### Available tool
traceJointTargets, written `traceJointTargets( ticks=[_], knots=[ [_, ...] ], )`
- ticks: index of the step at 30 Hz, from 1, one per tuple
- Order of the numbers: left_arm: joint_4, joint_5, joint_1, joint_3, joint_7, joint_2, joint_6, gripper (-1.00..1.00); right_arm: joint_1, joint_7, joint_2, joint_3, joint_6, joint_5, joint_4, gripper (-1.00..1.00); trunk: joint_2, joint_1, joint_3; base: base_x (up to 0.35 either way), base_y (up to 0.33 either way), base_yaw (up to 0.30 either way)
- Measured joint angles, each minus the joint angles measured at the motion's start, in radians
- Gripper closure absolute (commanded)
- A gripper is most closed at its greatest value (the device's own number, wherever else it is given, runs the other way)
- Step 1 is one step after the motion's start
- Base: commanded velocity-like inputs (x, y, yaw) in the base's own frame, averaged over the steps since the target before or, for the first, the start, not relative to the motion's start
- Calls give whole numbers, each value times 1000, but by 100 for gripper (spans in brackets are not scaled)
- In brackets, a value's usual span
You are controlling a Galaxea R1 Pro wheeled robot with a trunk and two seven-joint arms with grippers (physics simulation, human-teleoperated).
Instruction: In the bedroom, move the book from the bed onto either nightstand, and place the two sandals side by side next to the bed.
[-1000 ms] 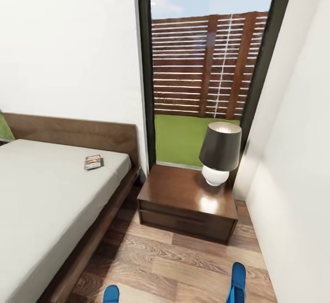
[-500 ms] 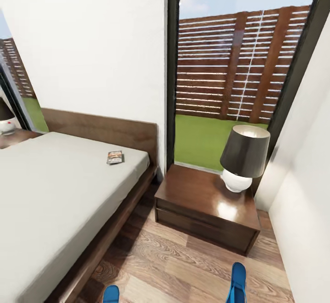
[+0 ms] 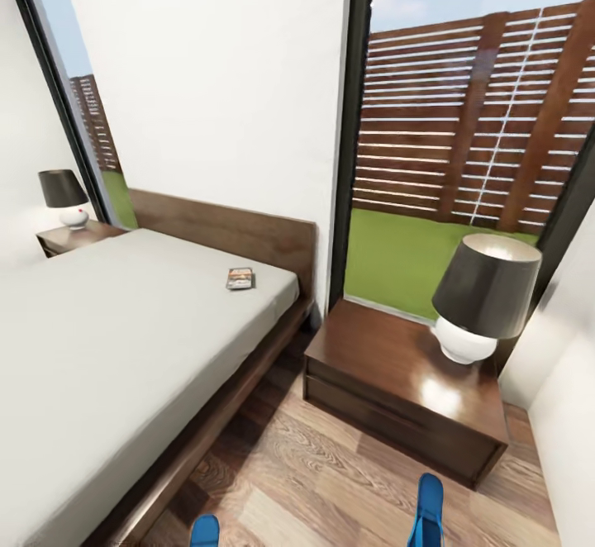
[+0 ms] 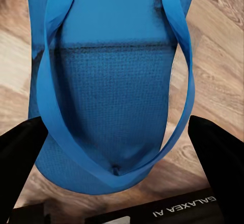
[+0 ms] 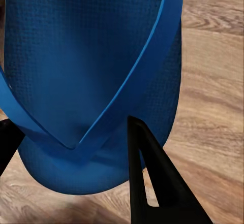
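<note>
Whole head view has swung left since a second ago: the wide low bed [image 3: 124,340] with dark brown frame and pale grey mattress now takes more of the picture, and a far nightstand [image 3: 70,237] with its own small black-shaded lamp [image 3: 64,197] has come into sight past the bed's far edge. That is camera turn, not things moving. Likely meaning: robot is turning toward the bed, sandals in hand, book step not yet done.

Small thin dark paperback book [image 3: 240,278] with orange band lies flat on the mattress near the headboard, close to the bed's right edge. Near dark brown glossy nightstand [image 3: 397,373] stands just beside that edge, its black-shaded white-based lamp [image 3: 483,299] at the top's far right corner; rest of the top looks bare.

Left gripper [image 4: 119,148] holds a bright blue flip-flop sandal [image 4: 112,82], dark fingers either side of the sole. Right gripper [image 5: 71,137] holds the second blue flip-flop [image 5: 91,71], fingers flanking it. Both sandals hang above grey-brown wood-plank floor [image 3: 330,481], tips showing at the head view's lower edge.
</note>
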Motion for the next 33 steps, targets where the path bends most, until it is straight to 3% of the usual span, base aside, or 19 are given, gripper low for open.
traceJointTargets(
  ticks=[13,33],
  knots=[
    [0,-2,0,0,1,-7,1,100,0,0,0,0,0,0,0,100,0,0,0,0,-92,293],
    [0,-2,0,0,1,-8,1,100,0,0,0,1,0,0,0,100,0,0,0,0,-5,293]
  ],
)
